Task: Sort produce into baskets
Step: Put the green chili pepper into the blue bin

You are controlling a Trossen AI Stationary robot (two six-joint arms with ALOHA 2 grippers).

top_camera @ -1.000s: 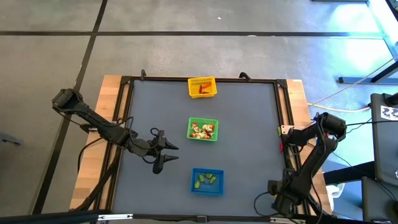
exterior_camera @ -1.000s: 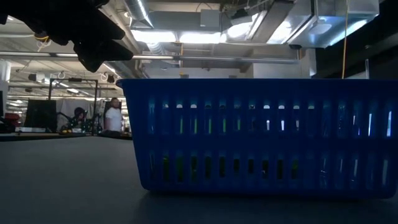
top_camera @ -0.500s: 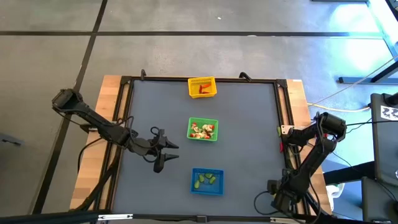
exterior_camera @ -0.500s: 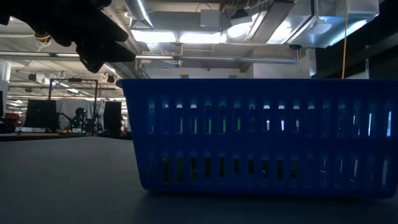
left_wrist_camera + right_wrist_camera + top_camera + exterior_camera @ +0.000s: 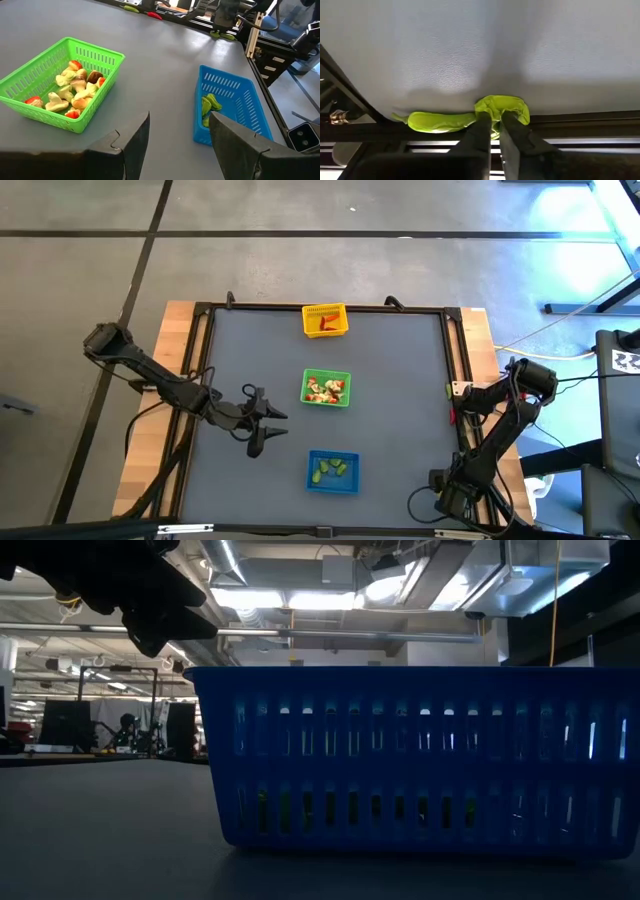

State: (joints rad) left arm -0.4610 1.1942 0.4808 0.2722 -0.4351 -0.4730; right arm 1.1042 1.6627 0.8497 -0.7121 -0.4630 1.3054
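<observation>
Near table's edge frame [image 5: 600, 131], right pincer [image 5: 492, 122] pinches light-green piece [image 5: 470, 116].

Overhead straight down, low view level, both sharing blue basket [image 5: 333, 471]

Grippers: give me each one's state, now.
Left gripper: open, empty, above the table between the baskets.
Right gripper: shut on a green piece at the table's edge.

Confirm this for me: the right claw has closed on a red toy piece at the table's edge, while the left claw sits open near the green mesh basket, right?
Not quite. The piece in the right claw is a light green toy vegetable piece, not red, as the right wrist view shows. The rest holds: the left claw is open near the green plastic mesh basket.
</observation>
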